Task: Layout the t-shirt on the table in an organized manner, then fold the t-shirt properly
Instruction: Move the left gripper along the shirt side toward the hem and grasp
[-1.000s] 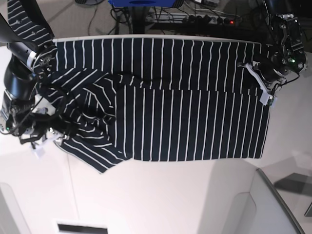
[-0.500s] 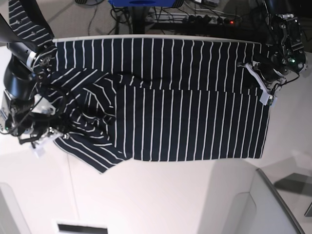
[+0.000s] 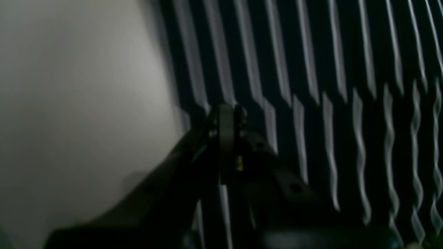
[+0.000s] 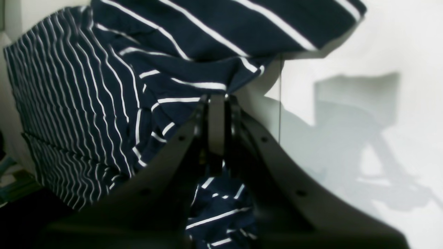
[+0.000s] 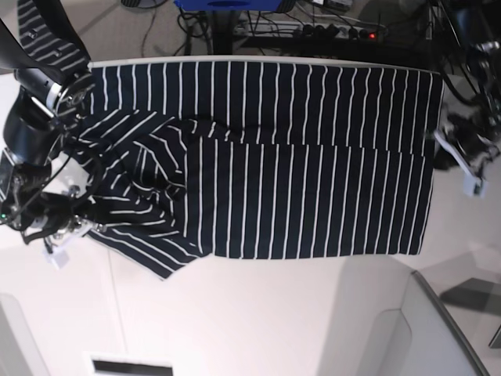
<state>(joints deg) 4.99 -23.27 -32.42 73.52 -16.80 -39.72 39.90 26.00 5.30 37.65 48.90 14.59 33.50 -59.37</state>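
The dark striped t-shirt [image 5: 297, 172] lies across the white table [image 5: 258, 313]. Its body is flat and folded lengthwise, and its left end is bunched. In the base view my right gripper [image 5: 69, 233] sits at that bunched end. The right wrist view shows this gripper [image 4: 217, 98] shut on a lifted edge of the t-shirt [image 4: 86, 86]. My left gripper [image 5: 470, 182] stands just off the shirt's right edge. In the blurred left wrist view it [image 3: 227, 110] is shut, seen against the edge of the t-shirt [image 3: 311, 52]. No cloth shows between its jaws.
Cables and a power strip [image 5: 337, 31] lie beyond the table's far edge, beside a blue object [image 5: 227, 4]. A pale raised panel [image 5: 438, 329] stands at the front right. A dark slot [image 5: 131, 366] shows at the front left. Striped cloth [image 5: 47, 39] hangs at the far left corner.
My right gripper has shut on the cloth at the bunched left end. My left arm has moved right, off the shirt's edge, uncovering its far right corner.
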